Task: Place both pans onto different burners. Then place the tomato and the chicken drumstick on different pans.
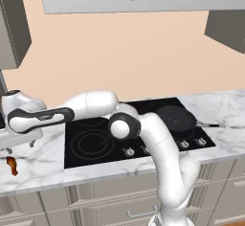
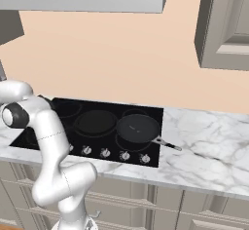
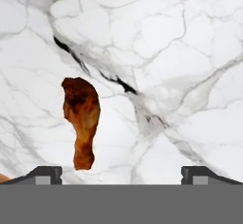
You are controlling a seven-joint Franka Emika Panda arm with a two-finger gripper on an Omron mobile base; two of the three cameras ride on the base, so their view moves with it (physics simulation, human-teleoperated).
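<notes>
The small orange-brown chicken drumstick (image 3: 81, 118) lies flat on the white, grey-veined marble counter (image 3: 180, 52), to the left of the glossy black glass cooktop (image 1: 95, 146). In the hand view it sits toward the left dark fingertip (image 3: 45, 174), with its thick, darker-browned end away from the camera and its narrow bone end toward the fingertips. The hand (image 3: 121, 175) hangs above it with its jaws spread wide, holding nothing and apart from the meat.

The drumstick is judged light and fairly firm, though its roasted skin looks mottled and may be a little slippery. The tapering shape makes the bone end a poor hold, since it could slide out of the fingers. The thick, rounded end, or the middle where it starts to narrow, offers more surface, and pinching across the width suits it best. It lies off-centre between the fingers, so the hand would probably need to shift toward it before closing.

One round, shallow, matte black frying pan (image 2: 138, 128) with a long thin handle sits on a ringed burner at the right side of the cooktop.
</notes>
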